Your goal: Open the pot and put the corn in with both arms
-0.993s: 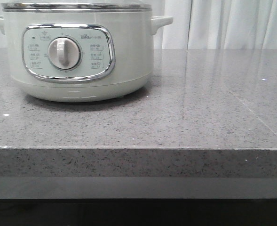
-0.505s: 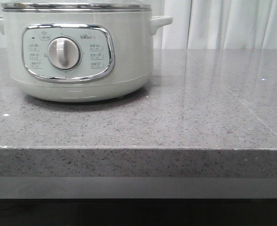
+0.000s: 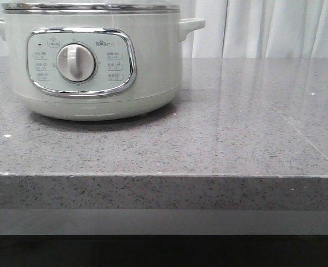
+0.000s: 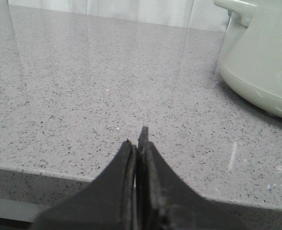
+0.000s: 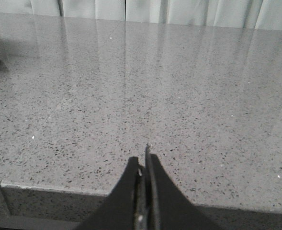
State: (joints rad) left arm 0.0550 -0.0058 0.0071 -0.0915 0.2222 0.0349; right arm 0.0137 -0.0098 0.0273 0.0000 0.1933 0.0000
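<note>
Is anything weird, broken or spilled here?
Nothing looks broken or spilled. The pot sits upright on the counter with its lid on. One odd thing: no corn shows in any view.

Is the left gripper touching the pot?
Apart. In the left wrist view, the left gripper is shut near the counter edge, with bare counter between it and the pot.

1. Your left gripper [image 4: 137,139] has its dark jaws pressed together, tips touching, holding nothing.
2. Your right gripper [image 5: 143,158] is likewise closed and empty.
3. Both sit low at the near edge of the surface [image 4: 83,86], pointing toward its far side.
</note>
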